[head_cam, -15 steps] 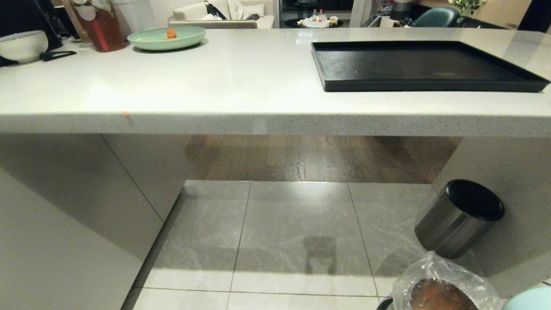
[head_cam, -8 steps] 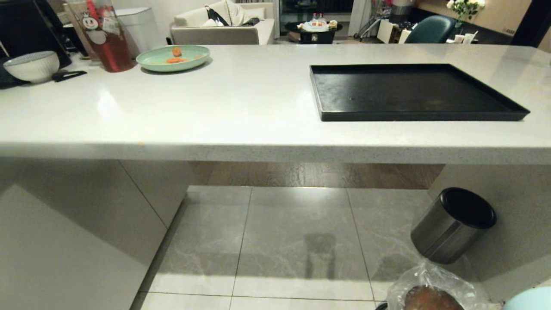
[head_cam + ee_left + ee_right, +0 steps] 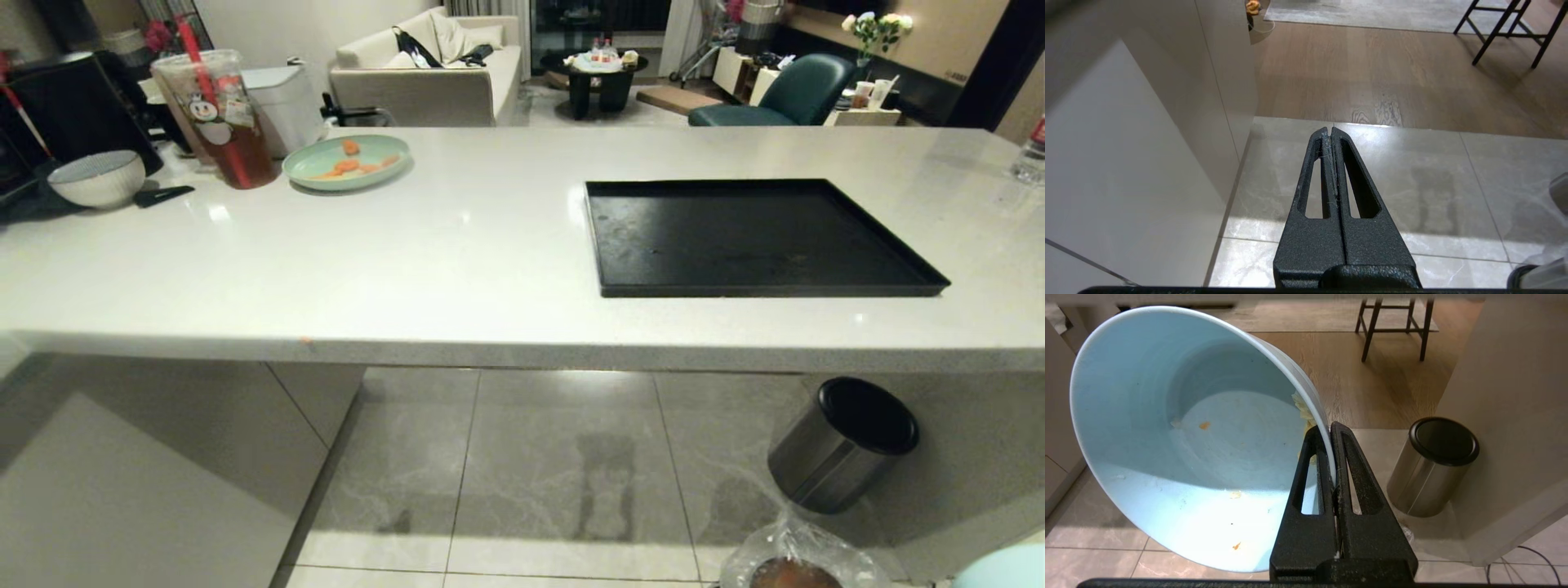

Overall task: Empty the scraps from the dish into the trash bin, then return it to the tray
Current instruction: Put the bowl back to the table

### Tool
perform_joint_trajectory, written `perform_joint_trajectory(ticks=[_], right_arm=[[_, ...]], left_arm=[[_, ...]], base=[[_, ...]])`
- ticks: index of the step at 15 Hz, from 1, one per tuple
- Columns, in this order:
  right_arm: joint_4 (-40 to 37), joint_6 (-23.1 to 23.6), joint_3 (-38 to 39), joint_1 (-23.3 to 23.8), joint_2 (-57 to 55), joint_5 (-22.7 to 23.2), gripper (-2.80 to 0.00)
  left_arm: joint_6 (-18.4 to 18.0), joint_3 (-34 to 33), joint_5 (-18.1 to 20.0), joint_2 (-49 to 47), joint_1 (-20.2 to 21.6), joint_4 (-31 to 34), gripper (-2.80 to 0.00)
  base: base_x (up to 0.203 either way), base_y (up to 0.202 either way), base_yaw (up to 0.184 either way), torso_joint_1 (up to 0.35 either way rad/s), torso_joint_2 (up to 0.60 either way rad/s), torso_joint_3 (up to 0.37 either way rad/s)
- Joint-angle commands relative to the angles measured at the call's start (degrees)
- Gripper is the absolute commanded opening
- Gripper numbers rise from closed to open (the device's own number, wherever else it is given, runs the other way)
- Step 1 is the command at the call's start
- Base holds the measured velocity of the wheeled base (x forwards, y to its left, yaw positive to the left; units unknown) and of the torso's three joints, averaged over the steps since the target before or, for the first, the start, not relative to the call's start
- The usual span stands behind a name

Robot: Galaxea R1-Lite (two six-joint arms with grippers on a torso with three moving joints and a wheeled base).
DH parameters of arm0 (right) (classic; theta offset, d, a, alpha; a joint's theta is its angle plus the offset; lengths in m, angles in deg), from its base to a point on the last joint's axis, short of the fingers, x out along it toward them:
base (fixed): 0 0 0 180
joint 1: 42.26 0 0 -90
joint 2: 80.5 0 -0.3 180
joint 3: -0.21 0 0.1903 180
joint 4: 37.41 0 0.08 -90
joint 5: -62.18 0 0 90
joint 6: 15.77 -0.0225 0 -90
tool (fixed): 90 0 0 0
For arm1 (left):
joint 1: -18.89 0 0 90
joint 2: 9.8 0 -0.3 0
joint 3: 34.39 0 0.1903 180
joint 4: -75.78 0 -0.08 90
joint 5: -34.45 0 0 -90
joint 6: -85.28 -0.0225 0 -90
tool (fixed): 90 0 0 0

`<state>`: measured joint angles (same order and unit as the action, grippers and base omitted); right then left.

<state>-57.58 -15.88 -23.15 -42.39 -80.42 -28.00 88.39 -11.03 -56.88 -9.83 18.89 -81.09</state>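
The right gripper (image 3: 1329,430) was clamped on the rim of the dish (image 3: 1180,433), held low beside the trash bin (image 3: 788,563), with only tiny orange and yellow flecks stuck inside. The left gripper (image 3: 1330,132) hung pinched shut and empty over the floor tiles (image 3: 1412,192), and up on the counter (image 3: 449,261) the tray (image 3: 922,287) sat bare.

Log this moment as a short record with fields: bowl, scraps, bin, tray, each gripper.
bowl: pale blue bowl, tilted, rim pinched by the right gripper
scraps: only small orange and yellow bits stuck inside the bowl
bin: bag-lined trash bin on the floor, beside the steel can
tray: black tray on the counter, nothing on it
left gripper: shut, holding nothing, above the floor
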Motion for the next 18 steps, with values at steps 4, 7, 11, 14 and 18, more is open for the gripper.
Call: perform_joint_trajectory(ticks=[4,7,11,14,18], right_arm=[[0.1,0.0,0.0,0.0,-0.1,0.0,-2.80],[0.1,0.0,0.0,0.0,-0.1,0.0,-2.80],[0.1,0.0,0.0,0.0,-0.1,0.0,-2.80],[0.1,0.0,0.0,0.0,-0.1,0.0,-2.80],[0.1,0.0,0.0,0.0,-0.1,0.0,-2.80]], left_arm=[[0.0,0.0,0.0,0.0,0.0,0.0,-2.80],[0.0,0.0,-0.1,-0.1,-0.1,0.0,-2.80],[0.0,0.0,-0.1,-0.1,0.0,0.0,-2.80],[0.0,0.0,0.0,-0.1,0.0,0.0,-2.80],[0.0,0.0,0.0,-0.1,0.0,0.0,-2.80]], base=[[0.000,0.000,0.000,0.121,-0.50,-0.371],[0.000,0.000,0.000,0.162,-0.52,-0.370],[0.000,0.000,0.000,0.190,-0.55,-0.369],[0.000,0.000,0.000,0.216,-0.59,-0.374],[0.000,0.000,0.000,0.225,-0.55,-0.340]])
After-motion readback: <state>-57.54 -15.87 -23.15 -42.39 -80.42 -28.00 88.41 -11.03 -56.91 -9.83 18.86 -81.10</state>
